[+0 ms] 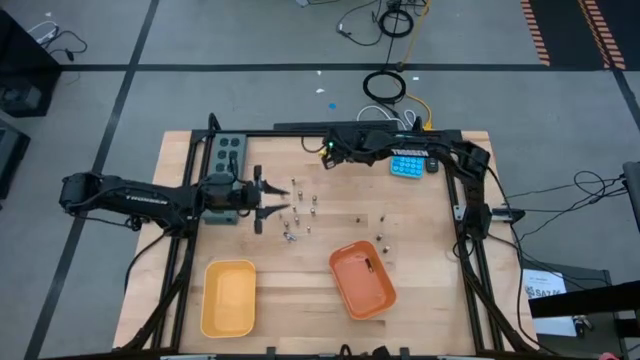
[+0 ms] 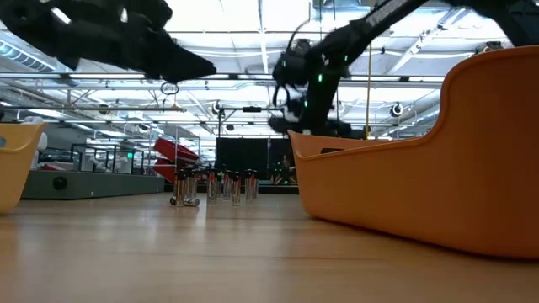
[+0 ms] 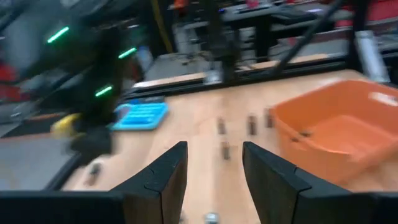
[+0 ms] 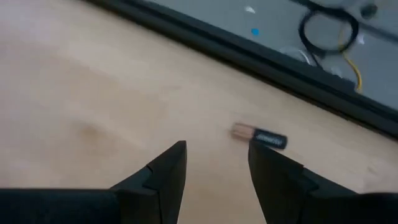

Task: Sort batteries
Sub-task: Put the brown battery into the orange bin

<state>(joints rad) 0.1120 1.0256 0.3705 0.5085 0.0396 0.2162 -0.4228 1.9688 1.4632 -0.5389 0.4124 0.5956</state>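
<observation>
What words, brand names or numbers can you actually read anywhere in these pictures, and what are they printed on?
"TROSSEN": white lettering on the left arm, just legible in the high view.
Label on the battery by the right gripper: blurred, unreadable.
Blue calculator keys: too small.

Standing batteries [image 1: 300, 208] crowd centre; bare wood between trays [image 1: 290, 290].
</observation>
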